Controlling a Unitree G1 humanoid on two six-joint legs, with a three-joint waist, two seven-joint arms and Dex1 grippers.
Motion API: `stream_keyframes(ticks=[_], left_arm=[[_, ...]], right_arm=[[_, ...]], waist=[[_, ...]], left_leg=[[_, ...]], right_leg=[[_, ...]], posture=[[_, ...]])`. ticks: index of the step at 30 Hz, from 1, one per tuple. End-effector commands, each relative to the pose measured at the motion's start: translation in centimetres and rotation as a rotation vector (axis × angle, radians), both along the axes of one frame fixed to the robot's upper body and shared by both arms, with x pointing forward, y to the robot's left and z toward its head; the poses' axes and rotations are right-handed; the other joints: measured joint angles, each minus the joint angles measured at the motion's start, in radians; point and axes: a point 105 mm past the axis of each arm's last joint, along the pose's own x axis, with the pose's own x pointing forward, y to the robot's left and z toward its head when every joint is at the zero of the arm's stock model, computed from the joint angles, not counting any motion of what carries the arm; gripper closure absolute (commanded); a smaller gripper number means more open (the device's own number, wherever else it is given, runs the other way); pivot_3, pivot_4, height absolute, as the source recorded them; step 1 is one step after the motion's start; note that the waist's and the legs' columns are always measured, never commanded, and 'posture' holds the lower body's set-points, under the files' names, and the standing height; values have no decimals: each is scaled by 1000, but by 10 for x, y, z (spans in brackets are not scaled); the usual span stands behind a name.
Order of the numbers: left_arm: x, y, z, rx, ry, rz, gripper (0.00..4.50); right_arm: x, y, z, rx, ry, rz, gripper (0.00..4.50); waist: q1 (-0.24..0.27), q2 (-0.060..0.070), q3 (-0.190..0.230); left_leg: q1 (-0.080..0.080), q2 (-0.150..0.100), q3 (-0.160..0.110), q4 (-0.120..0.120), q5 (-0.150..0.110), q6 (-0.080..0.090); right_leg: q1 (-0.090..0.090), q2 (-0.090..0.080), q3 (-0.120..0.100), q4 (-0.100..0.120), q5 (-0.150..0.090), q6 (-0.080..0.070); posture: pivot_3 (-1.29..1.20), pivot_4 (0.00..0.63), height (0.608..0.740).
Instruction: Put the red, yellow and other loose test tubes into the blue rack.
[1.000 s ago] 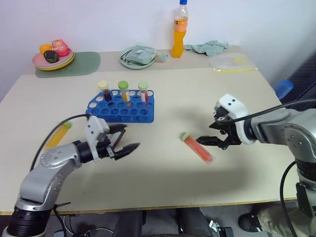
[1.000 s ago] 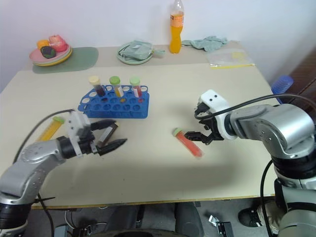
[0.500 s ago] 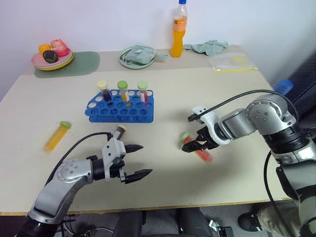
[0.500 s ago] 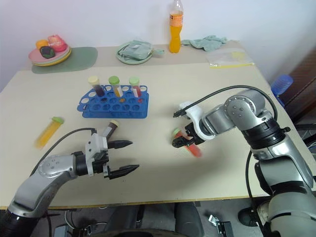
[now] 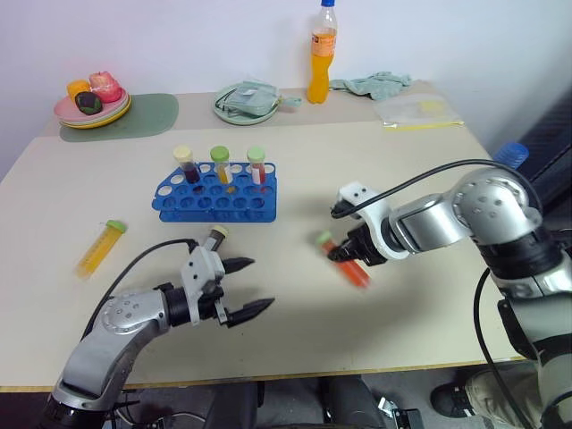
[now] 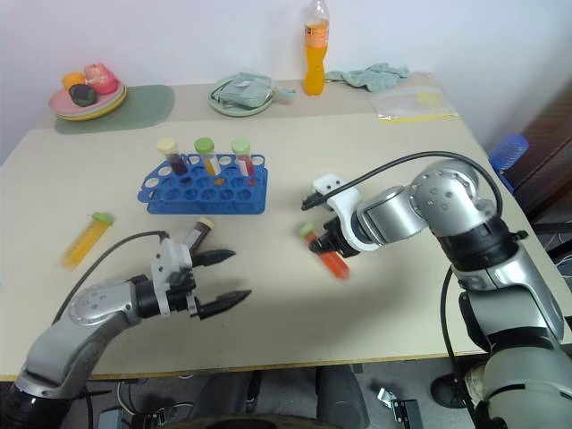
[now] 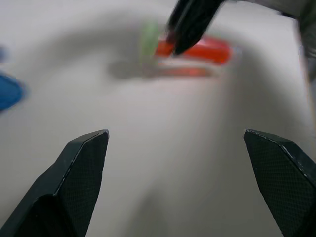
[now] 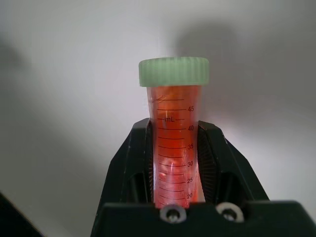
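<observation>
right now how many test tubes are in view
6. Three stand in the blue rack: maroon, yellow, red. The right gripper holds a red tube. A yellow tube and a maroon tube lie loose on the table.

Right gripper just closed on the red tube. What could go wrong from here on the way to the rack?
1. The right gripper pinches the red tube mid-body between narrow fingers; it might pivot or slip during transport.
2. Three tubes already stand in the blue rack's back row; the carried tube could knock them.
3. The maroon tube lies just beside the open left gripper, which could nudge it away.
</observation>
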Motion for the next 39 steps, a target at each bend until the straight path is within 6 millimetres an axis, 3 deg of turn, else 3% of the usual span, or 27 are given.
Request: stream_keyframes(ticks=[1, 4, 10, 14, 18, 30, 39], left_arm=[[14, 26, 17, -69, -29, 144, 0], [21, 40, 23, -103, -35, 223, 0], [36, 67, 23, -77, -46, 356, 0], [41, 90, 29, -71, -76, 453, 0], [39, 101, 34, -64, -89, 502, 0], [31, 96, 35, -44, -52, 510, 0], [29, 93, 32, -36, -36, 498, 0]], right_arm=[[6, 33, 65, 348, -470, 101, 3700], [8, 47, 76, 477, -717, 154, 3700], [41, 90, 70, 631, -989, 63, 3700], [56, 120, 57, 666, -996, 41, 3700], [58, 139, 44, 677, -986, 59, 3700], [75, 146, 17, 610, -950, 21, 3700], [76, 147, 6, 606, -926, 21, 3700]], waist=[[-1, 0, 0], [-5, 0, 0], [-17, 0, 0], [-26, 0, 0], [-26, 0, 0], [-28, 0, 0], [-28, 1, 0]], left_leg=[[0, 0, 0, 0, 0, 0], [0, 0, 0, 0, 0, 1], [4, 1, 1, 0, 1, -1], [3, 1, 0, -1, 2, -3], [3, 1, 0, -2, 3, -5], [3, 1, 0, -3, 3, -6], [3, 1, 0, -3, 3, -6]], right_leg=[[0, 1, 0, 0, 0, 0], [0, 1, 0, 1, 0, 0], [0, 3, 1, 4, 0, -1], [-1, 3, 1, 4, 1, -1], [-2, 3, 1, 5, 1, -1], [-3, 3, 2, 7, 1, -2], [-5, 3, 3, 9, 1, -2]], posture=[[0, 150, 740], [0, 150, 740], [0, 150, 740], [0, 150, 740], [0, 150, 740], [0, 150, 740], [0, 150, 740]])
